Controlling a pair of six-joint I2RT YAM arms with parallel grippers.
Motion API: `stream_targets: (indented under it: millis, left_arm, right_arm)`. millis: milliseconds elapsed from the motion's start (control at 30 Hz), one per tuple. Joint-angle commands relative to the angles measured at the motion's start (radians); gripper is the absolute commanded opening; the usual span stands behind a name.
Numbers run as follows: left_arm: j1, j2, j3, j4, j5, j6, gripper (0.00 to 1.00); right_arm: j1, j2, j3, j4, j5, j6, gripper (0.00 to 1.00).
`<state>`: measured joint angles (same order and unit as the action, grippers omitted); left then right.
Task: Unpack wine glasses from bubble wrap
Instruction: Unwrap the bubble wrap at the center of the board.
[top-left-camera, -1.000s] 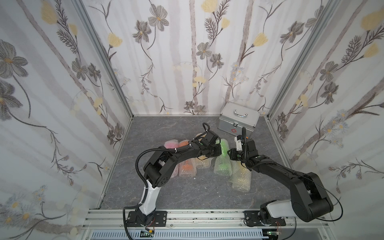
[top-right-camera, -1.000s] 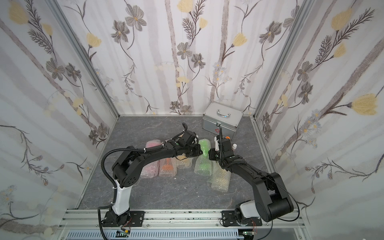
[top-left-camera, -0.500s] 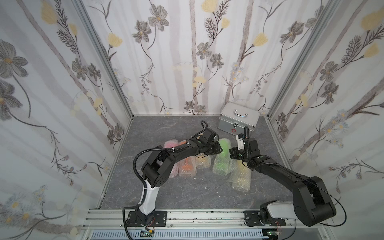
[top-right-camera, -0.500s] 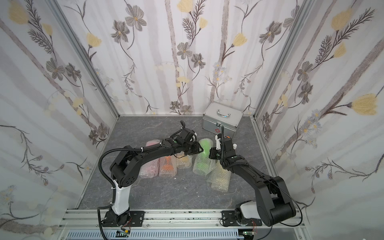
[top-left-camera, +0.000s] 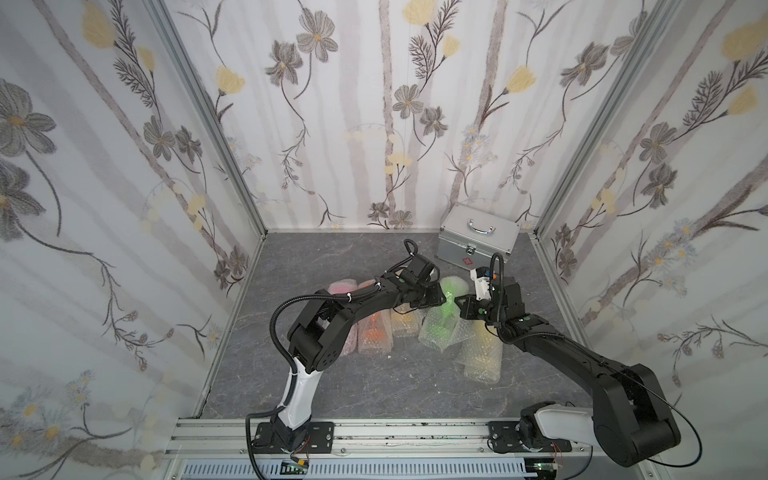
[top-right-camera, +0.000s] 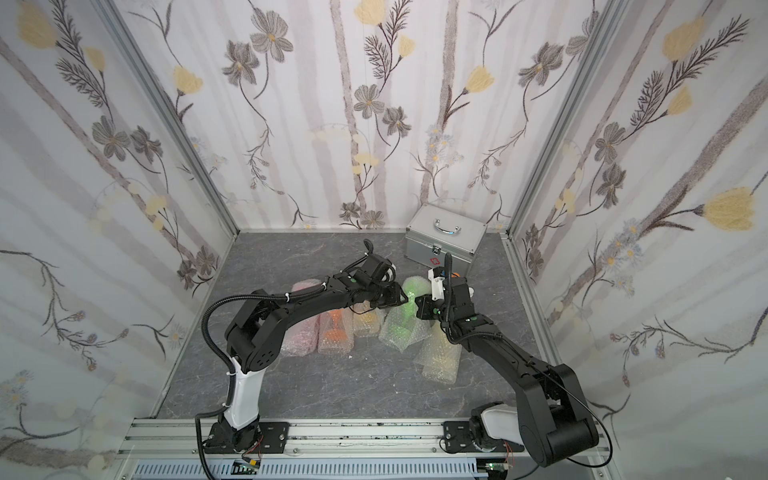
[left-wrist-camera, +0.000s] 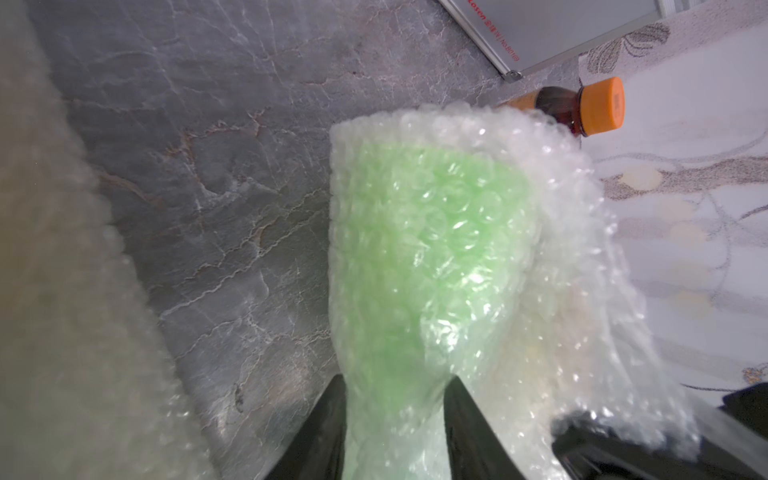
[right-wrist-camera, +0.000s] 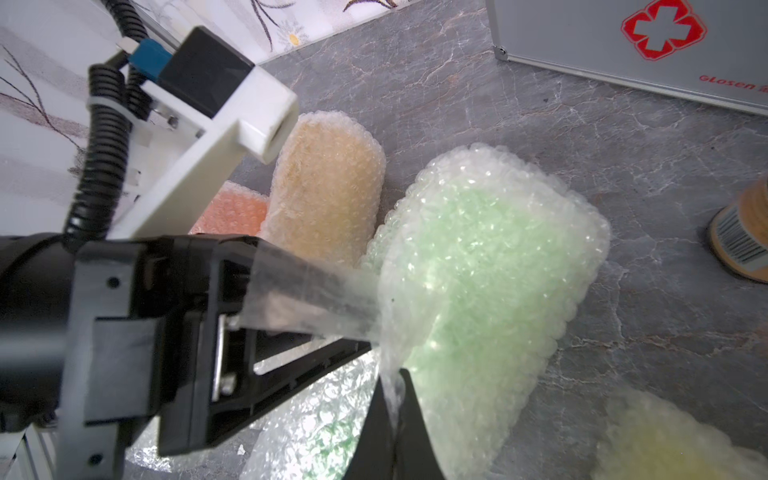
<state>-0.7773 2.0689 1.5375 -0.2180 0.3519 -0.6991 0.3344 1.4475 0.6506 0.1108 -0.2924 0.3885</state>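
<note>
A green wine glass (top-left-camera: 449, 287) (left-wrist-camera: 432, 232) lies rolled in bubble wrap (left-wrist-camera: 561, 266) at the middle of the floor. My left gripper (top-left-camera: 439, 292) (left-wrist-camera: 395, 415) is closing around the narrow part of this bundle, one finger on each side. My right gripper (top-left-camera: 458, 301) (right-wrist-camera: 392, 399) is shut on a loose flap of the same wrap (right-wrist-camera: 415, 183), close against the left gripper's tips. Pink (top-left-camera: 343, 286), orange (top-left-camera: 374, 328), amber (top-left-camera: 405, 322) and yellow (top-left-camera: 482, 349) glasses lie wrapped in a row beside it.
A silver first-aid case (top-left-camera: 478, 241) stands against the back wall on the right. A small brown bottle with an orange cap (left-wrist-camera: 582, 106) stands just behind the green bundle. A strip of clear tape (right-wrist-camera: 307, 286) hangs on a left finger.
The right gripper has closed on the wrap's flap. The left gripper opened and is closing again round the green bundle, whose upper end now points more to the back.
</note>
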Motion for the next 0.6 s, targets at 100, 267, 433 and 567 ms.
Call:
stream_targets:
  millis: [100, 267, 433, 567]
  left_arm:
    - [0.007, -0.005, 0.001, -0.027, -0.039, 0.01, 0.15]
    - [0.021, -0.034, -0.053, 0.017, -0.058, -0.03, 0.12]
    - [0.04, -0.067, -0.147, 0.13, -0.037, -0.084, 0.11]
    - [0.047, -0.074, -0.187, 0.211, 0.003, -0.114, 0.12]
  right_arm:
    - [-0.016, 0.009, -0.002, 0.021, 0.052, 0.01, 0.01]
    - [-0.055, -0.002, -0.024, 0.015, 0.08, 0.055, 0.01]
    - [-0.09, -0.012, -0.052, 0.026, 0.077, 0.089, 0.01]
    - [-0.098, -0.016, -0.062, 0.03, 0.084, 0.098, 0.01]
